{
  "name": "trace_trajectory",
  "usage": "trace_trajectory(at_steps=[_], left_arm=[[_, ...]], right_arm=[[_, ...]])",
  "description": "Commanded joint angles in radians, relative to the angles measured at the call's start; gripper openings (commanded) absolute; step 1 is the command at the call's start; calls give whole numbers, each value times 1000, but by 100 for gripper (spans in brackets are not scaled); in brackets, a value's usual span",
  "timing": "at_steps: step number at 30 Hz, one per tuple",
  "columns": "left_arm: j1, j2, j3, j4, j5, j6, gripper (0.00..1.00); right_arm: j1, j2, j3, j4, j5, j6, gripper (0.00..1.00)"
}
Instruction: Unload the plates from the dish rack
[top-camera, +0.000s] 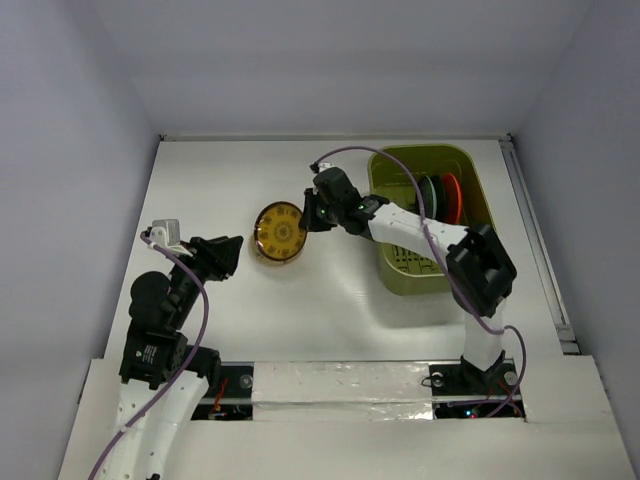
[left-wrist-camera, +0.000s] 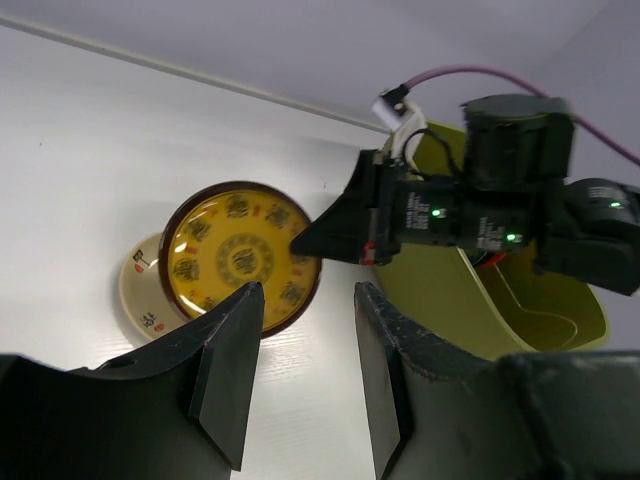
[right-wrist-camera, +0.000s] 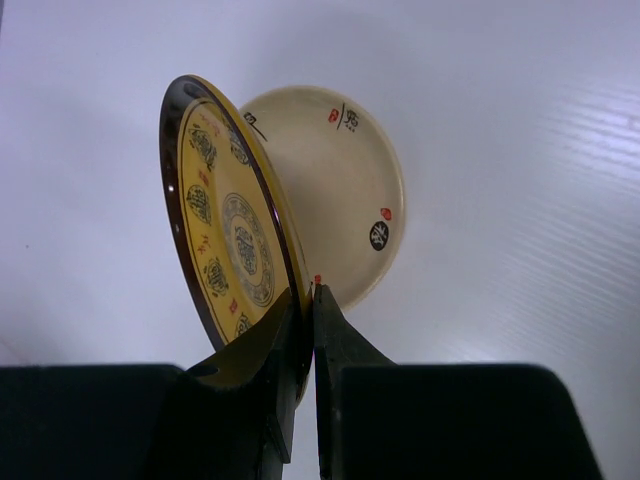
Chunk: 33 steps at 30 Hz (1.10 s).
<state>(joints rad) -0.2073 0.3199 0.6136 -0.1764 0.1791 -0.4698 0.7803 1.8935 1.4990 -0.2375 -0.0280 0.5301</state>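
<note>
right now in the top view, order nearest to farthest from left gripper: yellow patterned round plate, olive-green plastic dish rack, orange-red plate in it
1. yellow patterned round plate, just right of left gripper
2. olive-green plastic dish rack, far right
3. orange-red plate, upright inside it

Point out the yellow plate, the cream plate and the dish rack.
yellow plate (left-wrist-camera: 241, 258): left wrist view, centre of its patterned face.
cream plate (right-wrist-camera: 335, 190): right wrist view, middle of its face.
dish rack (top-camera: 420, 283): top external view, its near wall.
</note>
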Motion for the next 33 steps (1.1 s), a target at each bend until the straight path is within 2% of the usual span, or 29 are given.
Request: trace_trajectory(at_steps=[1,7,12,18,19,21,22,28,31,32,33], left_arm=[[3,10,-5,41,5,-6,38],[13,11,-8,45,11,-6,38],[13,11,-8,46,14,-6,38],[13,10,-8,48,17,-4,38],[13,10,-8,48,17,-6,38],[13,10,-9,46,17,-6,38],[13,11,-9,48,17,-6,38],[13,5,-8,48,20,-4,38],[13,1,-9,48,22,-4,38],[13,-1,-9,49,20,-6,38],[13,-2,-9,49,20,-4,38]], right_arm=[[-1,16,72,168,-78,94,0],[-1,113,50,207,-96,157,3],[-1,150,43,188,-79,159,14],[-1,133,30,162,-30,151,37],[-1,131,32,152,-24,148,46],[-1,121,36,132,-13,137,54],[8,113,38,113,3,133,66],[17,1,46,5,131,59,83],[17,-62,34,-45,204,21,84],[17,-117,24,-52,230,10,78],[17,-147,4,-60,264,-17,66]])
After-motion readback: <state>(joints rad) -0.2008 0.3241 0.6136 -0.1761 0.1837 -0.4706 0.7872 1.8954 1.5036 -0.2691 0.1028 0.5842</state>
